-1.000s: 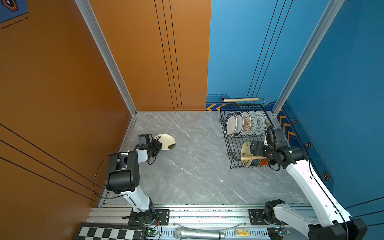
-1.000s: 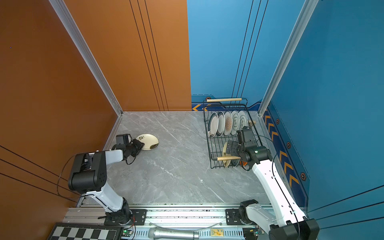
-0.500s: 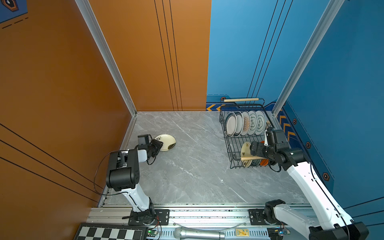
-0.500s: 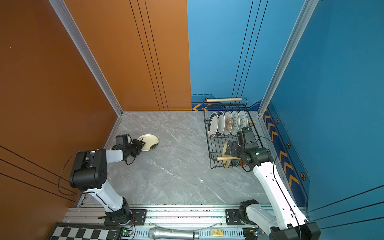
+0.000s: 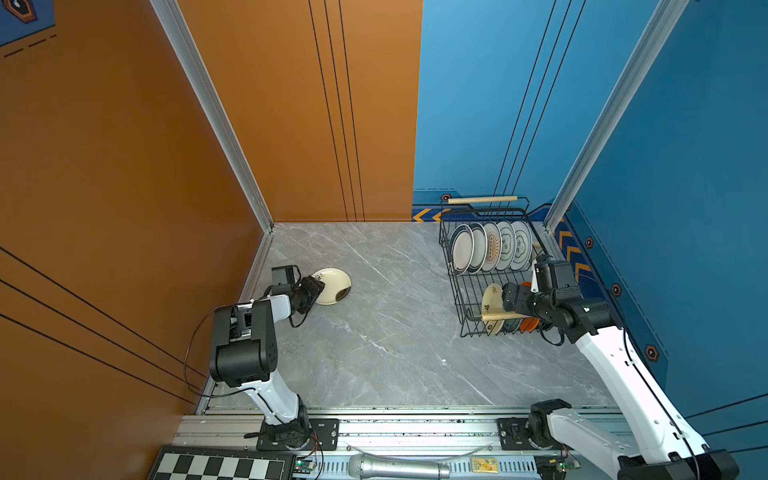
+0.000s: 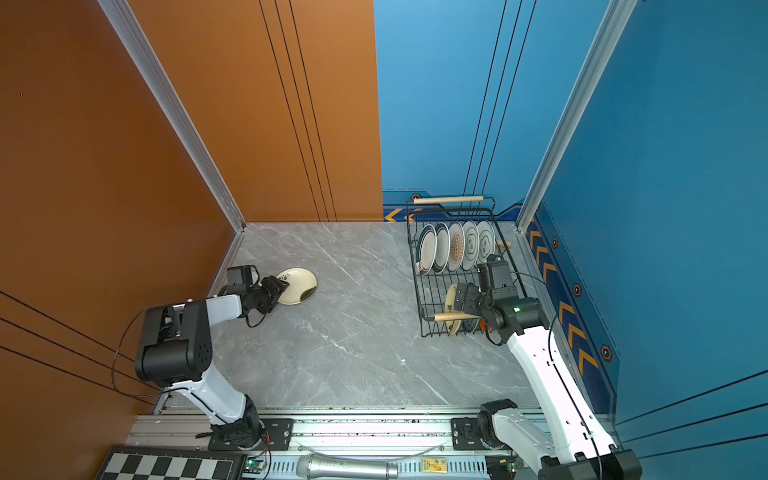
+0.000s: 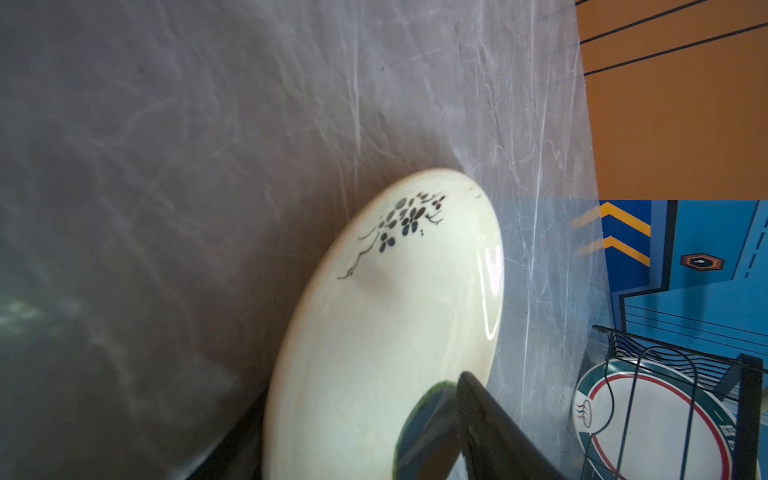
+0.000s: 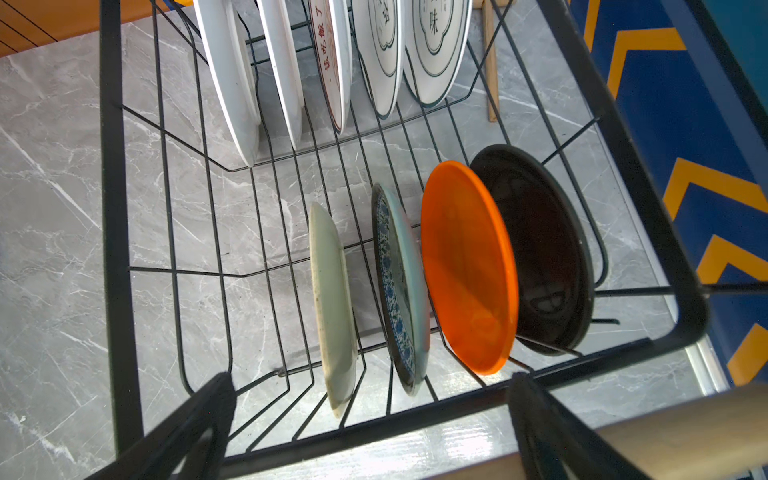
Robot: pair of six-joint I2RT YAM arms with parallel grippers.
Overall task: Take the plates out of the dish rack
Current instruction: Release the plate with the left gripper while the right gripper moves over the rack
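In both top views my left pincer (image 5: 312, 291) sits at the rim of the flowered plate (image 5: 334, 284), which lies flat near the tabletop's (image 5: 395, 332) left edge. The dish rack (image 5: 453, 270) fills the far right corner, and my right pincer (image 5: 506, 296) hangs over its near end.

From the left wrist, my fingers (image 7: 498, 428) stand apart either side of that plate's rim (released, the upper one clear of the glaze).

From the right wrist, my right pincer (image 8: 370, 380) is spread wide and empty above the plain cream plate (image 8: 332, 299), blue-patterned plate (image 8: 399, 291), orange plate (image 8: 465, 266) and black plate (image 8: 548, 257). The white plates (image 8: 282, 62) stand upright in the rack's far half.
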